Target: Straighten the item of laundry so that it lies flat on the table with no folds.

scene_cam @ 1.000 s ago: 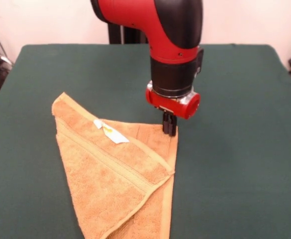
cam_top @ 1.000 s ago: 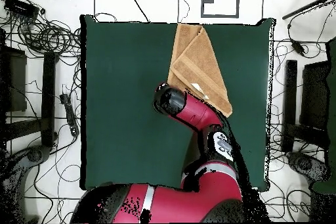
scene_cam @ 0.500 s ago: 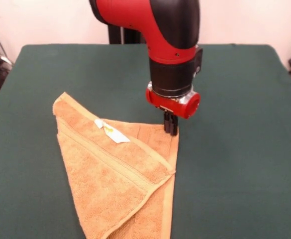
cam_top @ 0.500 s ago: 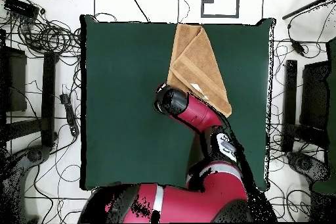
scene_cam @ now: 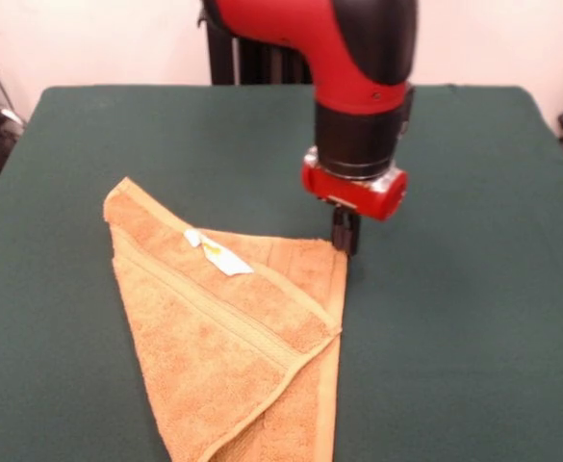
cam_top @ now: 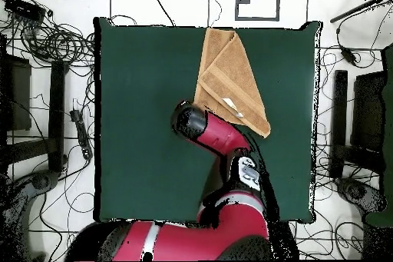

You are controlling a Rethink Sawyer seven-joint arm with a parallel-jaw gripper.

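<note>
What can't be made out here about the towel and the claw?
- Towel: front view, its near tip is cut off by the bottom edge.
- Claw: front view, its dark tips are too small to tell open from shut, or touching the towel corner; overhead view, the arm hides it.
- White tag: print too small.

1. In the front view the towel (scene_cam: 231,339) lies on the table (scene_cam: 473,318), left of centre and toward the near edge, running off the near side.
2. Its upper layer is folded over the lower one.
3. The tag (scene_cam: 217,253) rests on top of the towel, near its far edge.
4. The gripper (scene_cam: 345,233) stands just beside the towel's far right corner, possibly touching it.
</note>
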